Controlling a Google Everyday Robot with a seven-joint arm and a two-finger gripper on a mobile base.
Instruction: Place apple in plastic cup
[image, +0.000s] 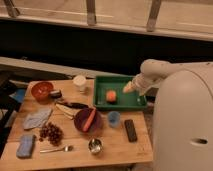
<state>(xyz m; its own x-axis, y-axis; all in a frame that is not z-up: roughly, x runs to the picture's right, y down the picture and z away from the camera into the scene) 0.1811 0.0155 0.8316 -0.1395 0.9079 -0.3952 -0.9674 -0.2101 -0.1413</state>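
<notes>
Okay, nearest first: along the front edge of the wooden table, a steel cup, a spoon and a blue sponge are seen. The near right is filled by the robot's white body.

One row back, a bunch of grapes, a grey cloth, a purple bowl with a carrot laid in it, the plastic cup and a black bar-shaped item are noted. The plastic cup is stood upright, just outside the near rim of the green tray.

Farther back, the apple is found lying in the tray, left of its centre, not lifted. The gripper is held over the tray's right half, just beside the apple but apart from it. Nothing is seen held, and how wide the gripper stands cannot be told.

Key relation: the apple lies to picture-left of the gripper and slightly nearer the camera. The plastic cup lies almost straight toward the camera from the apple, across the tray rim. The apple is roundish, so no long axis is to be reckoned with. Only one arm is present.

Farthest on the table, a white paper cup and an orange bowl are seen.

Counts: one apple, one plastic cup, three cups in all, two bowls, one tray, one carrot, one spoon, one gripper. The grasp is judged not yet made.
</notes>
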